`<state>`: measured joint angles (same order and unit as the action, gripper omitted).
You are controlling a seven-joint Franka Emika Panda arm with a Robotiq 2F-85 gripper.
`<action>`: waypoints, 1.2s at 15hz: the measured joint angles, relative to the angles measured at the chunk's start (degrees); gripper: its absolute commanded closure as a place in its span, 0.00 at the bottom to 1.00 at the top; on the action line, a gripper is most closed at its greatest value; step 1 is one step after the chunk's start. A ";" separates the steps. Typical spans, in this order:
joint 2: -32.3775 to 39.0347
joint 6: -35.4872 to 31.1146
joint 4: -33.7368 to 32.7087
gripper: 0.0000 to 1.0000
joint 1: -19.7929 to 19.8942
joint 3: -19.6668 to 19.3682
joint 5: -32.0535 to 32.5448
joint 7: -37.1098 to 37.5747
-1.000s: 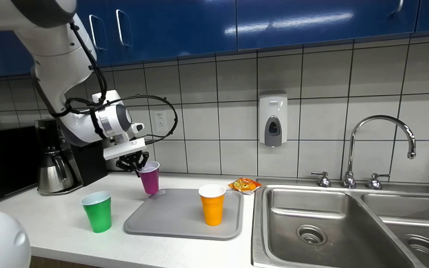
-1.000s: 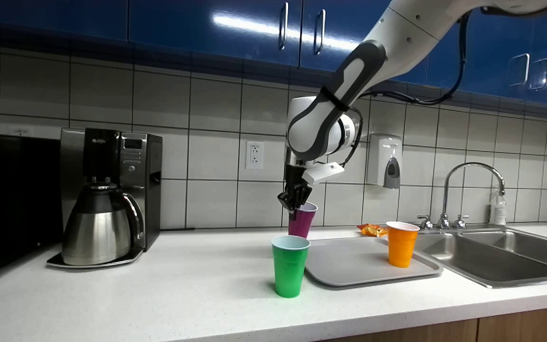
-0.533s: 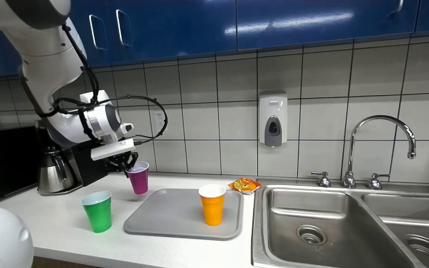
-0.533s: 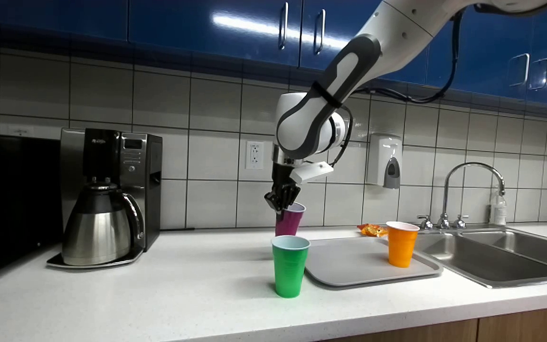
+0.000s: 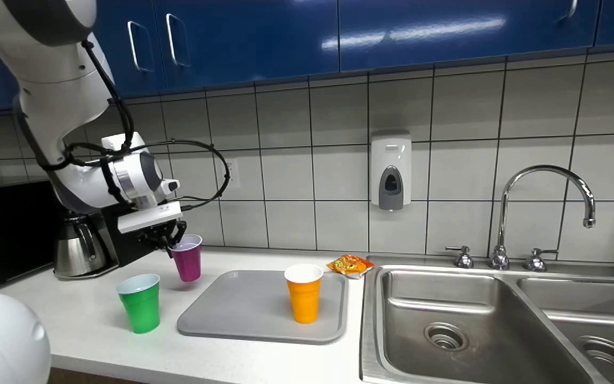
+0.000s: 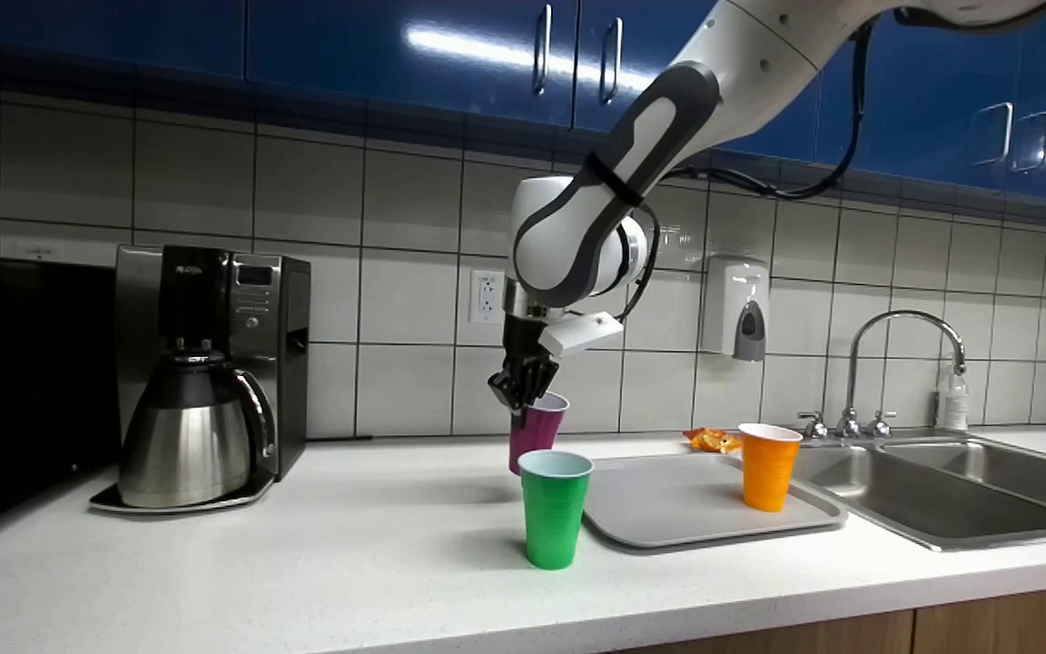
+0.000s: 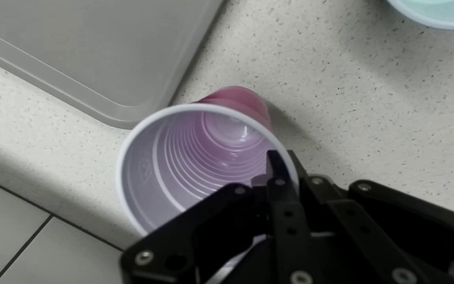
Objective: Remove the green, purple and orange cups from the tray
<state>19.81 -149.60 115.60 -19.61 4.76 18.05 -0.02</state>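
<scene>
My gripper (image 5: pixel 170 249) is shut on the rim wall of the purple cup (image 5: pixel 188 264), one finger inside it and one outside, as the wrist view shows at the fingertips of the gripper (image 7: pixel 283 154). The purple cup (image 6: pixel 534 438) hangs slightly tilted beside the tray, apparently just above the counter, with a shadow below. The green cup (image 5: pixel 142 306) stands upright on the counter in both exterior views; part of its rim (image 7: pixel 440 21) shows in the wrist view. The orange cup (image 5: pixel 304 298) stands on the grey tray (image 5: pixel 237 309), out of the wrist view.
An orange snack packet (image 5: pixel 350 265) lies behind the tray by the steel sink (image 5: pixel 445 298). A coffee maker with a steel carafe (image 6: pixel 192 436) stands at the left in both exterior views. The tiled wall (image 6: pixel 405 381) is close behind the purple cup.
My gripper has moved left in both exterior views, carrying the purple cup away from the tray's edge and, latest, a little lower in the picture. The green and orange cups have not moved.
</scene>
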 measured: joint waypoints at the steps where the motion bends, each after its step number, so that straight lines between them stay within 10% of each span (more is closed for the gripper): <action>1: 0.16 0.00 0.00 0.99 -0.05 0.06 0.00 0.00; 15: 2.42 0.00 -0.20 0.99 -0.06 0.10 0.00 0.00; 16: 2.56 0.00 -0.24 0.72 -0.06 0.10 0.00 0.00; 18: 2.84 0.00 -0.32 0.65 -0.06 0.10 0.00 0.00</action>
<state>22.65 -149.60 115.28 -19.67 4.86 18.05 -0.02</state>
